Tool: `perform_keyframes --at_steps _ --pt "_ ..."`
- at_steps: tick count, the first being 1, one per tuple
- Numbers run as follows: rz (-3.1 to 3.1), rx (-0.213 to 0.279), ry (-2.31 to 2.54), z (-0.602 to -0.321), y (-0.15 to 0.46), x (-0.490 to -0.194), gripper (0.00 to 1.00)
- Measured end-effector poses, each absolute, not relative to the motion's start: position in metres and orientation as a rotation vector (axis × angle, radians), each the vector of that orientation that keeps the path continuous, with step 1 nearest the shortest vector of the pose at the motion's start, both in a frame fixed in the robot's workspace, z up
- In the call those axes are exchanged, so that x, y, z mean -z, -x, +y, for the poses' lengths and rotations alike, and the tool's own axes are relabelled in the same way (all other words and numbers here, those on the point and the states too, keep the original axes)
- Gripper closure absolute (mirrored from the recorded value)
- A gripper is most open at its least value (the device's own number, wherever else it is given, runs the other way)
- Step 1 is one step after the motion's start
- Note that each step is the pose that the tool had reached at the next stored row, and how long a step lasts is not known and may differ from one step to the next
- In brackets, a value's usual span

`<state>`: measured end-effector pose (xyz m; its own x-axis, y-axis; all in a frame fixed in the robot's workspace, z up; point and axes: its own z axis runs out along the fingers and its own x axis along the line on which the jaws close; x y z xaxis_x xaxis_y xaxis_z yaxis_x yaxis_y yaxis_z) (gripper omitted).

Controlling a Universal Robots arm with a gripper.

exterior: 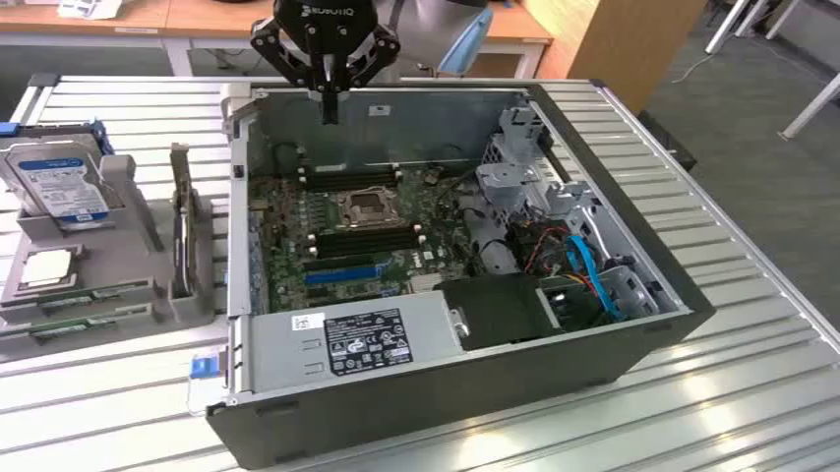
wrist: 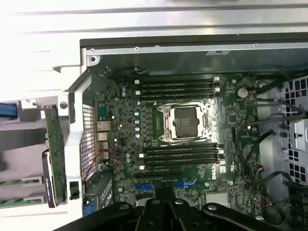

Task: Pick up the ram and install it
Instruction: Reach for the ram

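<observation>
Not begun: hovering over PC case w/ gripper closed, empty; ram in tray beside case, slots bare.

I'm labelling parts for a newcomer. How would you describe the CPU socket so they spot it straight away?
Find the open computer case on the slatted table, then the green motherboard on its floor. Between two banks of long black slots sits the CPU socket: a square, silver-framed part with a dark centre among narrow strips.
</observation>
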<state>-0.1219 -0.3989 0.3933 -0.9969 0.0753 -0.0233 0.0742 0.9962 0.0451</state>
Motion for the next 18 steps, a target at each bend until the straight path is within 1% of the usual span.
perform_keyframes --at_steps 18 --pt "3.114 -0.069 -0.117 -0.3988 0.1296 -0.3933 0.90"
